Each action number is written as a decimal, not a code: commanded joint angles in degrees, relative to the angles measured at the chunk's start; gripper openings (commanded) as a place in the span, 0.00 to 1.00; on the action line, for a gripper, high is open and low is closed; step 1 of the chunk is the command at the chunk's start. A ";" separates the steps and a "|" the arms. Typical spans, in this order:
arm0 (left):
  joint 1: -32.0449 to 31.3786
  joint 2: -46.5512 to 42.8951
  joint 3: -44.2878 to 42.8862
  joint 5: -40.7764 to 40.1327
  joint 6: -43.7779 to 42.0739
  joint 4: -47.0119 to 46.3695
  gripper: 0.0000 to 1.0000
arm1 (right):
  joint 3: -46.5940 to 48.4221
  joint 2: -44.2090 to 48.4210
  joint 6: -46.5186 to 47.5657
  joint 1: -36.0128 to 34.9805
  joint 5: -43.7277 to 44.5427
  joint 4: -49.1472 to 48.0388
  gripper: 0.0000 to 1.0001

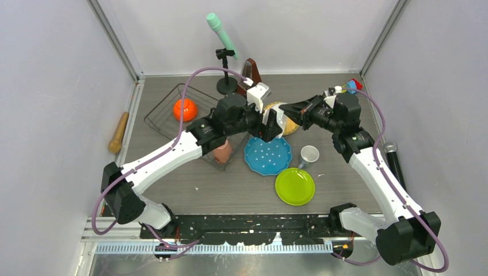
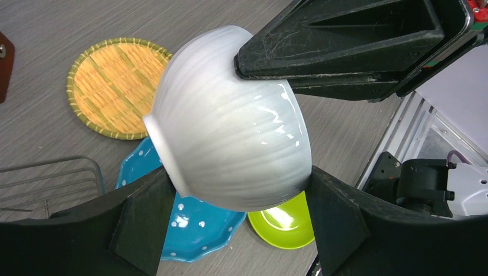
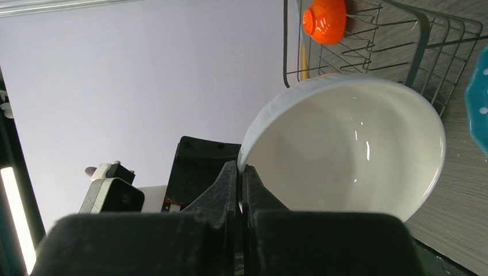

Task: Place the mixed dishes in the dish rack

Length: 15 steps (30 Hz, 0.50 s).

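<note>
Fingers of my right gripper [image 3: 237, 172] are pressed together on the lip of the white bowl [image 3: 345, 144], holding it tipped on its side in the air. My left gripper [image 2: 239, 172] straddles the same bowl from the left, one finger at each flank. Its jaws stand wide, and I cannot tell whether they press on the bowl or only touch it.

Seen from above, the bowl hangs over the middle of the table, where my two arms meet. The blue dotted plate [image 1: 267, 156] lies at 6 o'clock from it, flat on the table. The yellow woven plate [image 2: 115, 86] lies at 3 o'clock, partly hidden under my right gripper. A small grey mug [image 1: 309, 155] stands at 4 o'clock, just beside the blue plate, and the green plate [image 1: 294, 186] lies at 5 o'clock, nearer my bases.

The dish rack [image 1: 167, 123] sits at 9 o'clock with the orange bowl [image 1: 185, 109] inside it. A pink mug [image 1: 222, 153] shows at 8 o'clock, under my left forearm by the rack's near corner. A brown metronome [image 1: 251, 70] and a black microphone stand [image 1: 226, 86] stand at 11 o'clock, by the back wall.
</note>
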<state>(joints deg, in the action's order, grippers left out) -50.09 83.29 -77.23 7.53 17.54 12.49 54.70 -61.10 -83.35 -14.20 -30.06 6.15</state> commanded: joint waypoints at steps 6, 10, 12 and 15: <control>0.08 -0.71 -2.98 3.98 -1.26 0.34 0.87 | 1.21 0.90 -0.15 -0.44 -1.26 -5.14 0.00; 0.08 -0.58 -3.32 4.57 -1.45 0.95 0.91 | 1.30 0.66 0.02 -0.48 -1.31 -5.14 0.00; 0.08 -0.60 -3.28 4.53 -1.64 1.04 0.92 | 1.29 0.57 0.03 -0.47 -1.31 -5.17 0.01; 0.08 -0.46 -3.49 4.46 -1.88 1.20 0.89 | 1.27 0.48 0.03 -0.48 -1.36 -5.18 0.00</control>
<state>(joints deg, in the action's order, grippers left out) -49.87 83.29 -77.89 9.91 16.82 14.09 54.70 -61.12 -82.91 -14.31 -30.20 6.17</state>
